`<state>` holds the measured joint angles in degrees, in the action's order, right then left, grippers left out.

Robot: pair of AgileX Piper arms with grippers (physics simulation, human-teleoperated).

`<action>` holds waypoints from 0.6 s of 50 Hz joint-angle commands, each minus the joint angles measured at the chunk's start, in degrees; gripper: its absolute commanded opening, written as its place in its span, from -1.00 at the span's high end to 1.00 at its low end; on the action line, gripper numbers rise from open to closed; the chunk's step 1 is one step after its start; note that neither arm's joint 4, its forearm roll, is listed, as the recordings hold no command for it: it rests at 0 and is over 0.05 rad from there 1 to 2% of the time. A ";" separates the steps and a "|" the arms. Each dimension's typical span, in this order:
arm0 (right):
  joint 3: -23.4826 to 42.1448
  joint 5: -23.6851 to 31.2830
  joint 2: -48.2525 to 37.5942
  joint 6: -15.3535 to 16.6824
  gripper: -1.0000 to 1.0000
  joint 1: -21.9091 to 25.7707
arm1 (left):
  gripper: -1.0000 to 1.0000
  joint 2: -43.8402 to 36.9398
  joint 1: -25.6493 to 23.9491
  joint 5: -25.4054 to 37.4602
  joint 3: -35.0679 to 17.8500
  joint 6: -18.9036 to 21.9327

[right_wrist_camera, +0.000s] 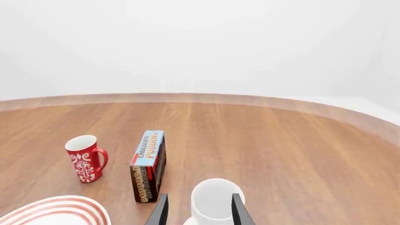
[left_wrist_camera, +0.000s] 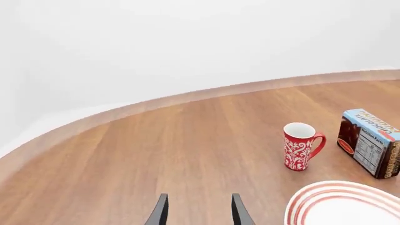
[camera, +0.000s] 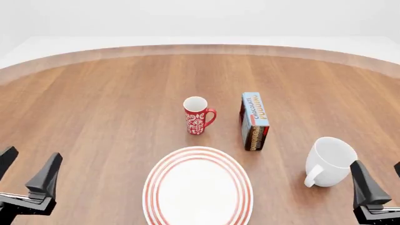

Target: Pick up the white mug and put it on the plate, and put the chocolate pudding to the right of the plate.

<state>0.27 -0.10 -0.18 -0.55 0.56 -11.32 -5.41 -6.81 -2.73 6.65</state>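
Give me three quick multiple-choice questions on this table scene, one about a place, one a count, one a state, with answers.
1. What stands just right of the patterned red ceramic mug in the front view?
A. red-ringed round white plate
B. blue-faced chocolate pudding carton
C. plain white ceramic mug

2. How many mugs?
A. one
B. two
C. three

3. The left gripper is:
A. open, empty
B. shut on the carton
C. holding a mug

Answers: 1 B, the carton sits beside it. 2 B, one red, one white. 3 A, its jaws stand apart over bare wooden table.
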 commanded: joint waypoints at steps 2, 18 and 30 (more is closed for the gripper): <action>0.04 -0.06 0.02 -0.03 -1.00 0.15 | -1.00 -9.67 -7.77 -5.48 -4.16 3.46; 0.04 -0.09 0.04 -0.01 -1.00 0.19 | -1.00 -22.97 -20.62 -12.77 -9.07 4.98; 0.02 -0.13 0.06 0.02 -1.00 0.24 | -1.00 -32.20 -27.31 -17.35 -12.55 6.69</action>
<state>0.30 -0.19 -0.13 -0.54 0.76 -36.03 -27.07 -20.12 -12.71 12.07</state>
